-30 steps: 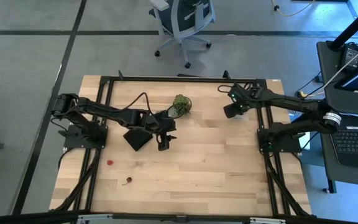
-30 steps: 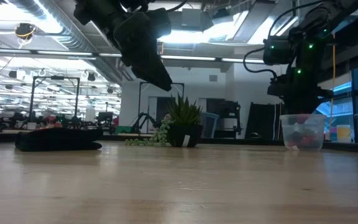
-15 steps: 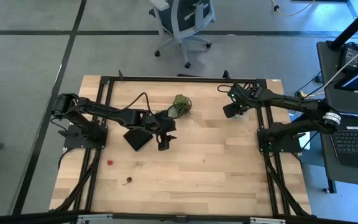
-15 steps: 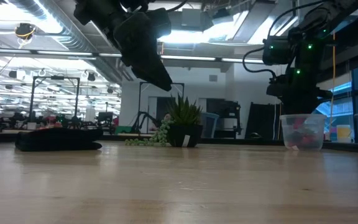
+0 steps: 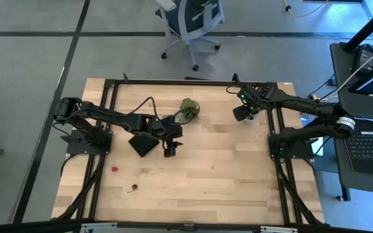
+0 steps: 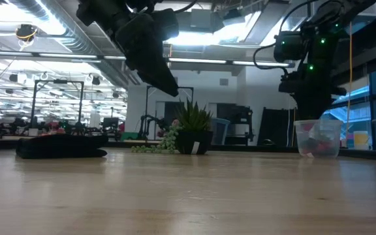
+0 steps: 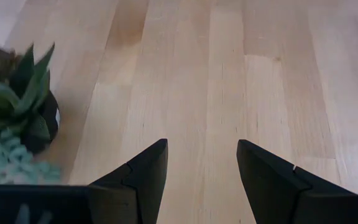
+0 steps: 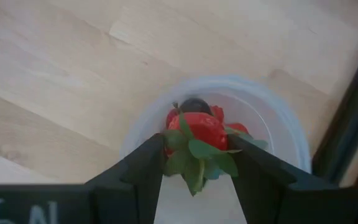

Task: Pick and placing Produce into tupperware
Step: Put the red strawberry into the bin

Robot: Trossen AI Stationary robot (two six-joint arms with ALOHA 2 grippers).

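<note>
Broadly, the wooden counter (image 5: 199, 162) carries everything, and both dark arms reach in over it from its 2 side edges. The left tool (image 5: 171, 147) hangs above the middle of the counter, its fingers spread apart with only bare wood between them, so it seems to be waiting. Just beside it lies a flat black square (image 5: 142, 144), and a small potted plant (image 5: 188, 109) stands nearer the far edge.

Over by the far right corner, the right tool (image 8: 194, 163) hovers directly above the tupperware (image 8: 278, 115), and that placement fits a drop straight into the tub. A red strawberry (image 8: 199, 130) with green leaves sits between its fingers; they look loosened, but I cannot tell whether they grip the berry or have let it go. More red and dark pieces already lie inside the tub beneath it.

Smallest of all, 2 stray berries remain near the front left corner: 1 red (image 5: 114, 169) and 1 darker (image 5: 133, 188), well apart from the tub.
</note>
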